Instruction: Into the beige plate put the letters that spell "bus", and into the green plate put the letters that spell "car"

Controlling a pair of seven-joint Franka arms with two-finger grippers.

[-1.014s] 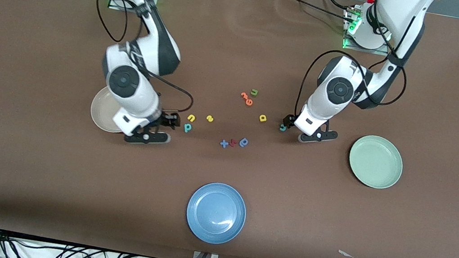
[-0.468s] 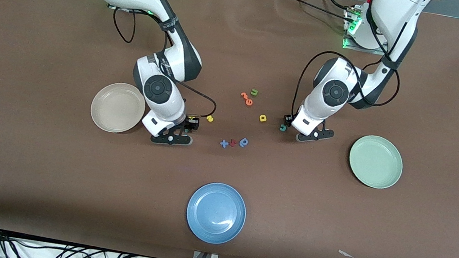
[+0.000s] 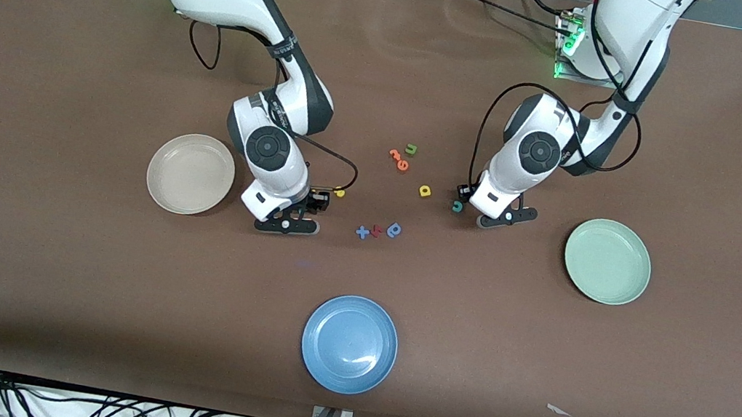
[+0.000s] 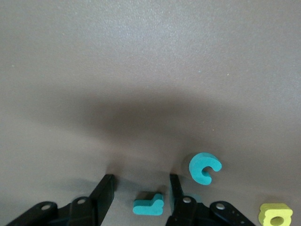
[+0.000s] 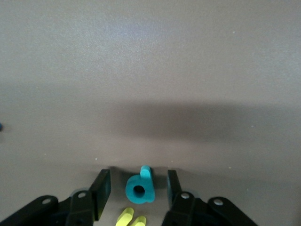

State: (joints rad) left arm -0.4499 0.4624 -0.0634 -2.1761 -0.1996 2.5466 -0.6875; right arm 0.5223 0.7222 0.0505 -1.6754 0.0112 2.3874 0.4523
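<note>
My right gripper (image 5: 137,176) is low over the table beside the beige plate (image 3: 178,172), open, its fingers on either side of the teal "b" (image 5: 139,188) with a gap on each side. The yellow "u" (image 5: 130,218) lies just by it, and the yellow "s" (image 3: 339,193) is close by. My left gripper (image 4: 141,181) is open around the teal "r" (image 4: 148,205), touching neither side. The teal "c" (image 4: 205,167) lies outside one finger, with the yellow "a" (image 4: 275,215) beside it. The green plate (image 3: 618,275) lies toward the left arm's end.
A blue plate (image 3: 349,344) sits nearest the front camera. Orange letters (image 3: 398,159) and an olive "u" (image 3: 411,148) lie mid-table, with small blue and red letters (image 3: 379,230) nearer the camera. A white scrap (image 3: 558,410) lies near the front edge.
My right arm moved off the beige plate, uncovering it, and settled over the "b". Both grippers' jaws have narrowed. My left gripper barely shifted.
</note>
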